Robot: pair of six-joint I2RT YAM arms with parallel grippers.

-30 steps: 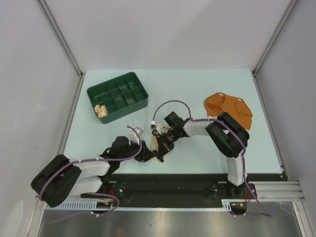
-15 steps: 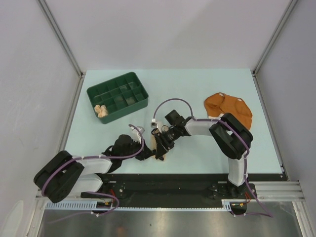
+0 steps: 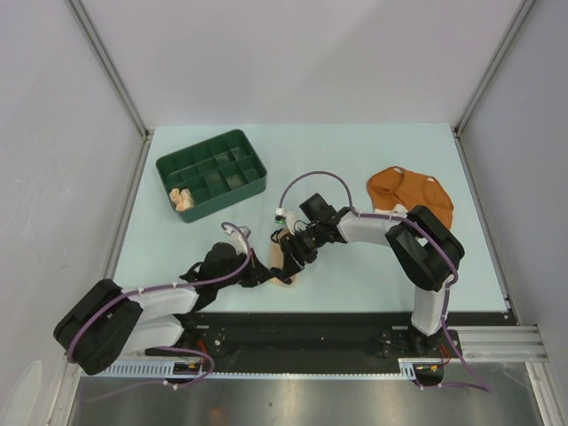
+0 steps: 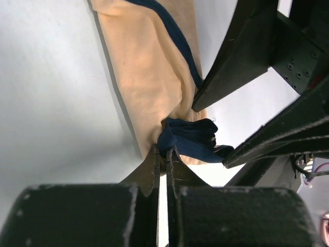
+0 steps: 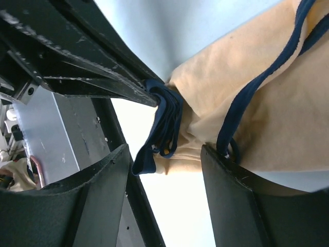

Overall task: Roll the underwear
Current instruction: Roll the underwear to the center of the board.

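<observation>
Top external: cream underwear (image 3: pixel 286 264) lies low centre of frame, near the front edge of the table (image 3: pixel 355 151), with both tools meeting over it. Rust-orange underwear (image 3: pixel 411 191) lies flat at right, well apart. Peach underwear (image 3: pixel 182 198) sits bunched in a lower-left compartment of the green tray (image 3: pixel 200 147), upper left.

Left wrist: left gripper (image 4: pixel 163 154) has its jaws pressed together, pinching the bunched corner of the cream cloth where the dark trim (image 4: pixel 193 136) gathers. Judged reason: it pins that end so the fold cannot spring loose.

Right wrist: right gripper (image 5: pixel 164 152) has its jaws spread, one finger on each side of the same bunched end, gripping nothing. The rest of the garment spreads flat toward the upper right of the frame, trim running diagonally across it.

Judgement: the roll is barely started, with one end gathered and most of the cloth flat. With one tool anchoring, the other is free to take a fresh hold. Risk: the pinch sits on the cloth's edge and looks shallow, so a pull could slip it out.
</observation>
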